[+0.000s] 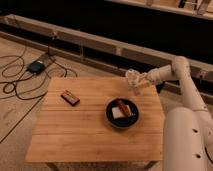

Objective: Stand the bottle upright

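Observation:
The bottle (131,76) is small, slim and pale with a whitish top. It stands roughly upright at the far right edge of the wooden table (75,135), just above or on the tabletop. My gripper (136,83) reaches in from the right on the white arm (172,70) and is shut on the bottle's lower part. The bottle's base is hidden by the gripper, so I cannot tell if it touches the table.
A black bowl (111,119) holding pieces of food sits right of centre, just in front of the gripper. A dark brown bar (70,97) lies at the left. Cables and a black box (36,66) lie on the floor at the left. My white body (185,140) stands at the table's right side.

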Robot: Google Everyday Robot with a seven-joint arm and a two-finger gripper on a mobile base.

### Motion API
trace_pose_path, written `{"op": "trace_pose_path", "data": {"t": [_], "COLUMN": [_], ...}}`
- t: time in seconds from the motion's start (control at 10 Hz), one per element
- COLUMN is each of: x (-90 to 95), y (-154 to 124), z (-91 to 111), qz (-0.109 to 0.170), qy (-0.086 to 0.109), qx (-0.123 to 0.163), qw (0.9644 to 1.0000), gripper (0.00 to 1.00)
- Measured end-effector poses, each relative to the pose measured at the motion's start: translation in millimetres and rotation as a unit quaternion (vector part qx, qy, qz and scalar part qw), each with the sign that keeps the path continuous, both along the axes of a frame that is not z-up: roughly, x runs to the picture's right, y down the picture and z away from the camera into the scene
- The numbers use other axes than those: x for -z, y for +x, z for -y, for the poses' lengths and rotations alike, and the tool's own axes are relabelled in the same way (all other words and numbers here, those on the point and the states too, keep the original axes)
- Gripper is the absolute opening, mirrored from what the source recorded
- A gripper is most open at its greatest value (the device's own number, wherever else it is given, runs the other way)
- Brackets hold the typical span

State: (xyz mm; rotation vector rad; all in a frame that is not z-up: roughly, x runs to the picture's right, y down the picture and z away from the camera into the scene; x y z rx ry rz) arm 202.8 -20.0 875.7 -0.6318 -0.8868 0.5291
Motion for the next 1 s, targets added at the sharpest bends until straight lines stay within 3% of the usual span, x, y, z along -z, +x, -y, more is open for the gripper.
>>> {"op": "trace_pose_path", "data": {"t": [0.2,0.5,1.0], "x": [-1.0,-7.7,-5.6], "y": [-2,-3,39], "z": [0,0,4], "qz": [0.002,0.017,0.022], "qy": [-0.002,-0.004,0.030], "qx": [-0.001,-0.032,-0.095], "qw": [1.0000,0.9993,0.9948], "gripper": [0.00,0.00,0.00]}}
